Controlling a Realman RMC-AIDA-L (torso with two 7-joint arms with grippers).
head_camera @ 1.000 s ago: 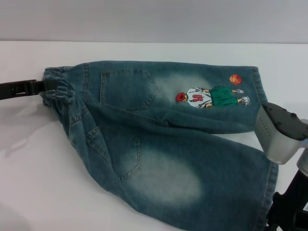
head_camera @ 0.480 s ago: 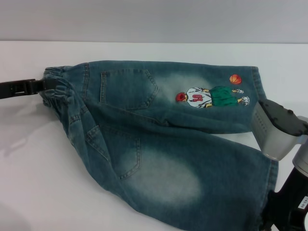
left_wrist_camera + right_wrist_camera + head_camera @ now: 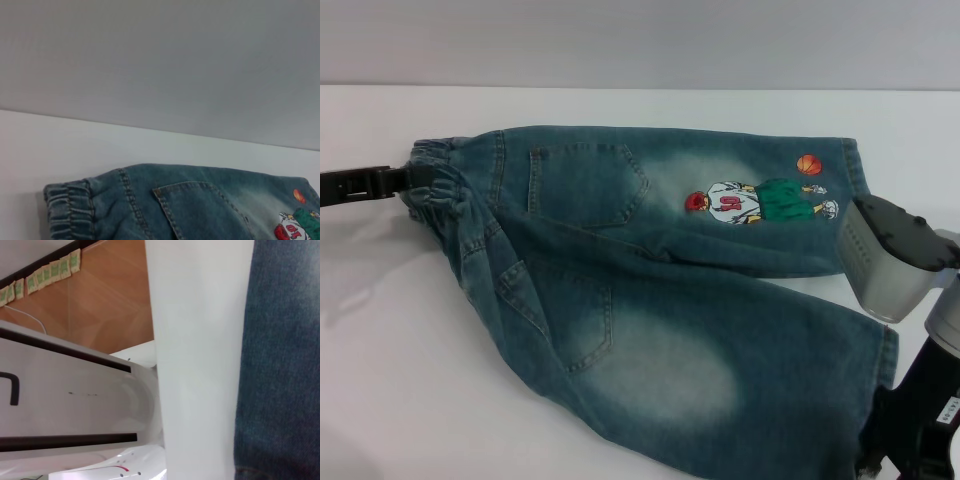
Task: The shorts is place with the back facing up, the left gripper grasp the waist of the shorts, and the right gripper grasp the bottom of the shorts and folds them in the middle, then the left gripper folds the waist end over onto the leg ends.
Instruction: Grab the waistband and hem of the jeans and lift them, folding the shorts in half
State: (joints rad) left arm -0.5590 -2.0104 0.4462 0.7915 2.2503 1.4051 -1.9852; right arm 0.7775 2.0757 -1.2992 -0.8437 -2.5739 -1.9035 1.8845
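Faded denim shorts (image 3: 650, 300) lie spread, back side up, on a white table (image 3: 390, 400), the two back pockets showing and a cartoon basketball-player patch (image 3: 760, 200) with an orange ball on the farther leg. The ruffled waist of the shorts (image 3: 435, 180) points to the robot's left; the bottom of the shorts (image 3: 880, 360), two straight leg hems, lies to its right.

The left gripper (image 3: 405, 180) reaches in low from the left edge of the head view, its black tip meeting the gathered waistband; whether its fingers have closed on the fabric cannot be told. The left wrist view looks along the table to the waistband, a pocket and the patch, with a grey wall behind.

The right gripper (image 3: 885, 265) sits at the hem of the farther leg, its grey housing overlapping the denim edge; its fingers are hidden but part open, and any hold cannot be told. The right wrist view shows denim, the white table edge and a wooden floor (image 3: 105, 305) below.
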